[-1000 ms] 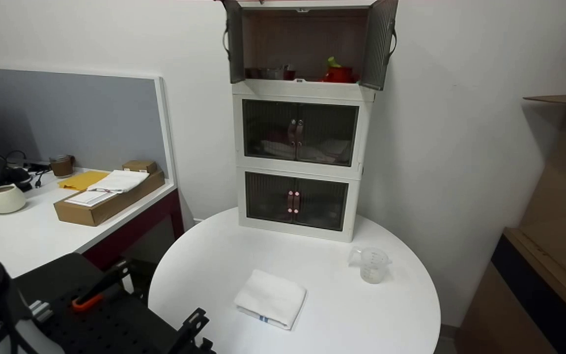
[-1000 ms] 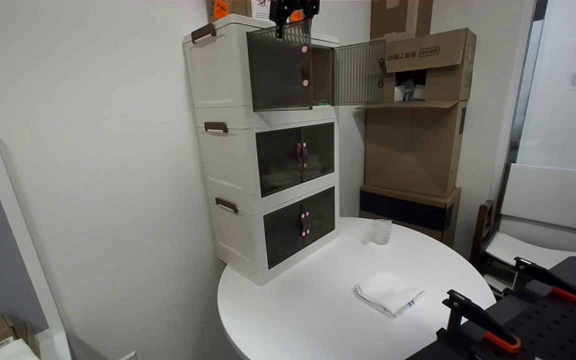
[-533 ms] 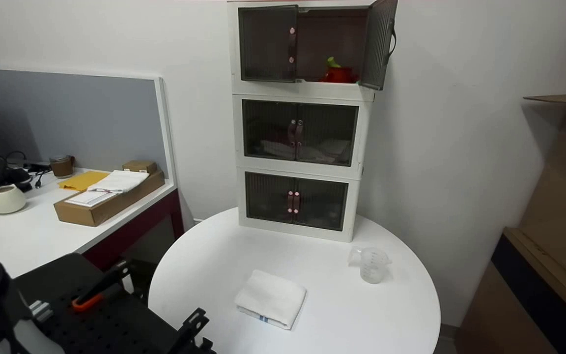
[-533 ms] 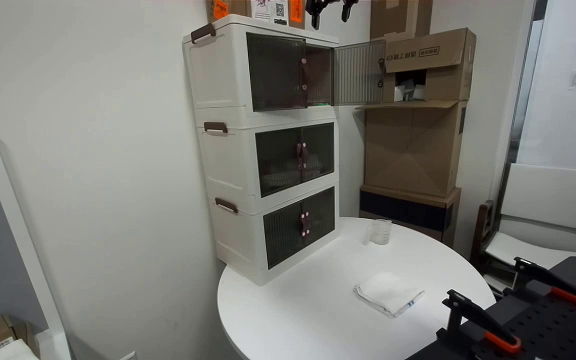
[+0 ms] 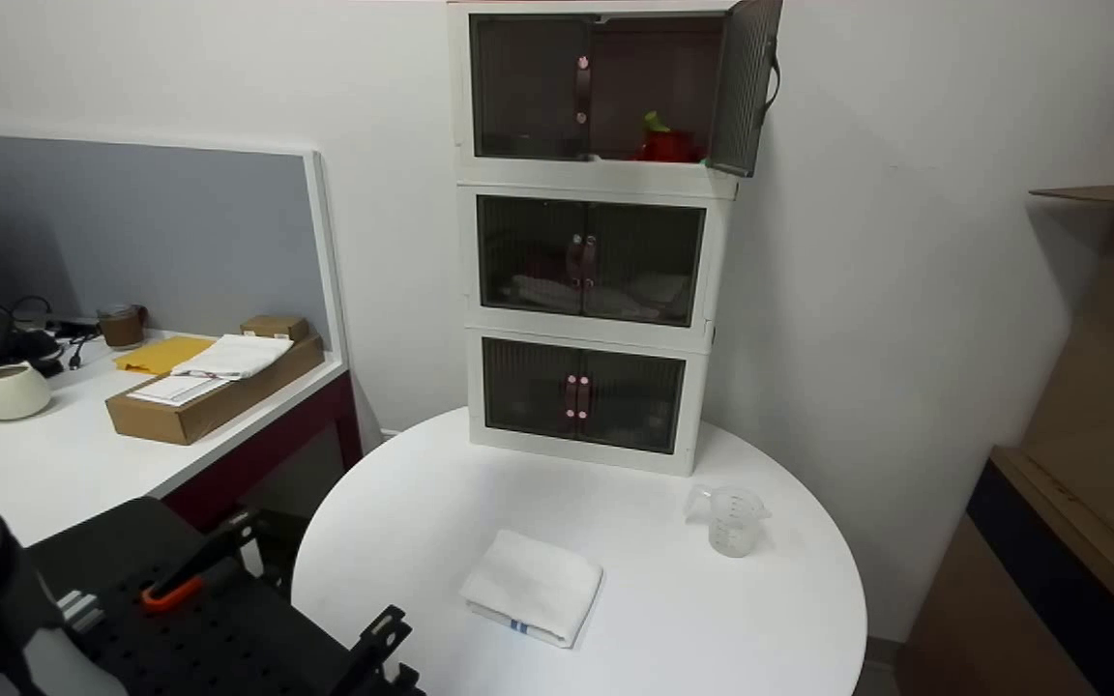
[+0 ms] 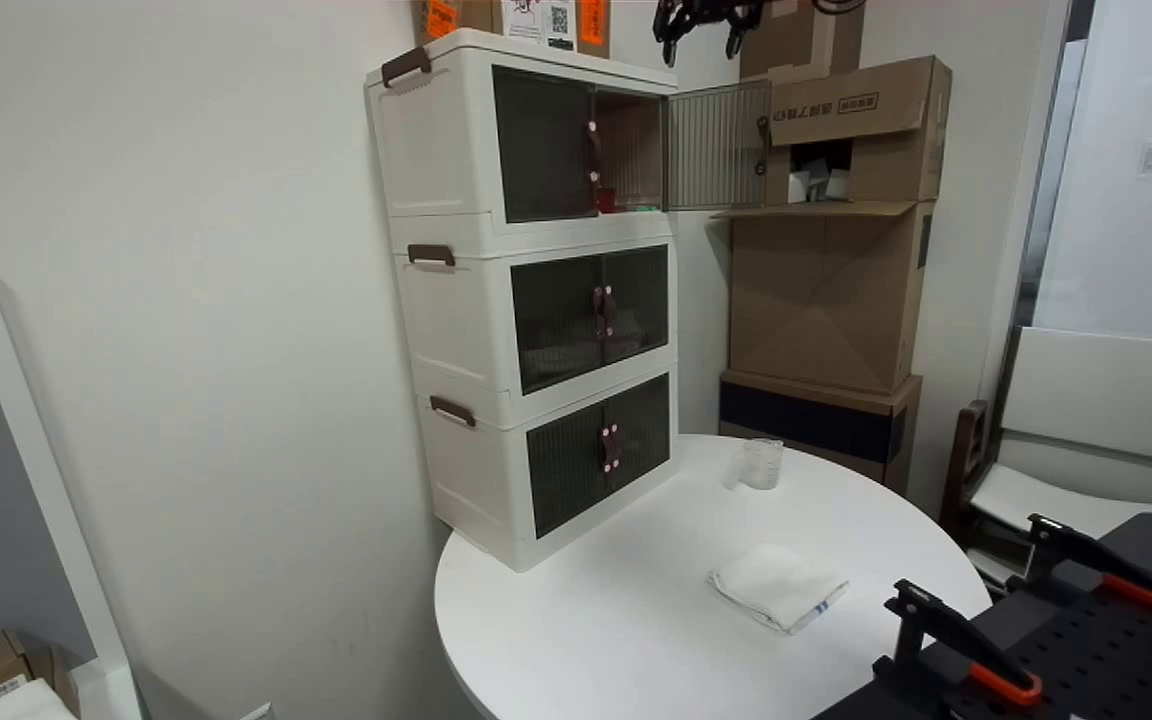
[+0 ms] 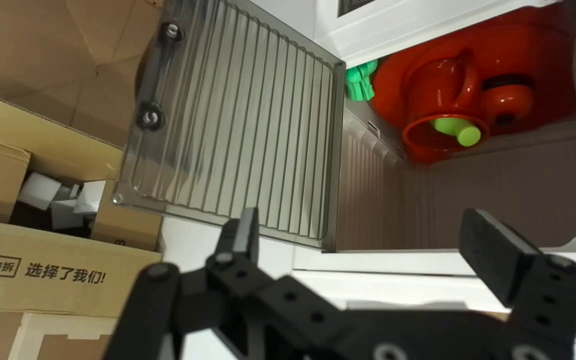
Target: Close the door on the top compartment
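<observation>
The top compartment (image 5: 605, 177) of the white cabinet also shows in an exterior view (image 6: 436, 140). Its door has two smoked panels. One panel (image 5: 528, 87) lies in the front opening, flush or nearly so; it also shows in an exterior view (image 6: 544, 145). The other panel (image 5: 744, 92) stands swung outward, seen too in an exterior view (image 6: 716, 145) and the wrist view (image 7: 248, 125). My gripper (image 6: 703, 45) is open and empty, above and in front of the open half. In the wrist view the gripper (image 7: 360, 222) has its left finger overlapping the swung-out panel's edge; contact cannot be told.
A red cup (image 7: 438, 95) and a green piece (image 7: 360, 80) sit inside the compartment. Cardboard boxes (image 6: 826, 290) stand beyond the swung-out panel, and boxes (image 6: 536, 22) lie on the cabinet. A measuring cup (image 5: 736, 522) and folded towel (image 5: 533, 588) rest on the round table (image 5: 673, 619).
One panel has swung from standing open into the front opening. My gripper has left that panel and moved across toward the other, which stays swung out.
</observation>
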